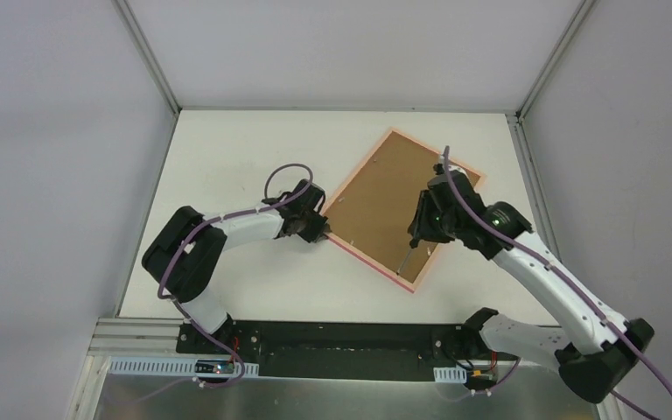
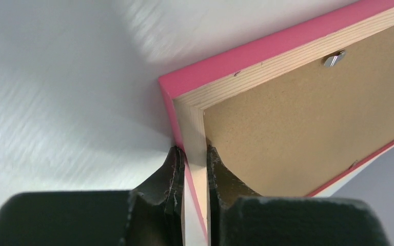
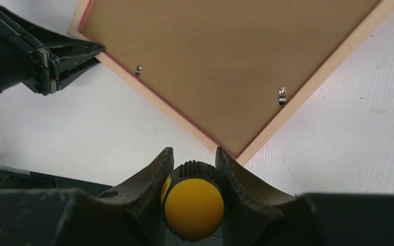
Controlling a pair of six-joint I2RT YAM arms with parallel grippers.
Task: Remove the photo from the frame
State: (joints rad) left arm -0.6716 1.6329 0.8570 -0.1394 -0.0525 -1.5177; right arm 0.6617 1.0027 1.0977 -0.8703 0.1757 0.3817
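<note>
Right tool [image 3: 194, 154] pinches ribbed yellow screwdriver handle [image 3: 194, 205]; left tool [image 2: 195, 154] pinches pink wooden frame [image 2: 246, 56].

Frame [image 2: 267, 48] shows bright pink with pale wood behind; backing board [image 3: 225, 56] is plain brown. Screwdriver handle [image 3: 194, 205] is yellow, worktop [image 1: 245, 149] white.

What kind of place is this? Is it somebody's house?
Probably a robot lab booth, not a house: a white table boxed in by blank grey walls, with the left arm holding a pink frame and the right arm a screwdriver.
</note>
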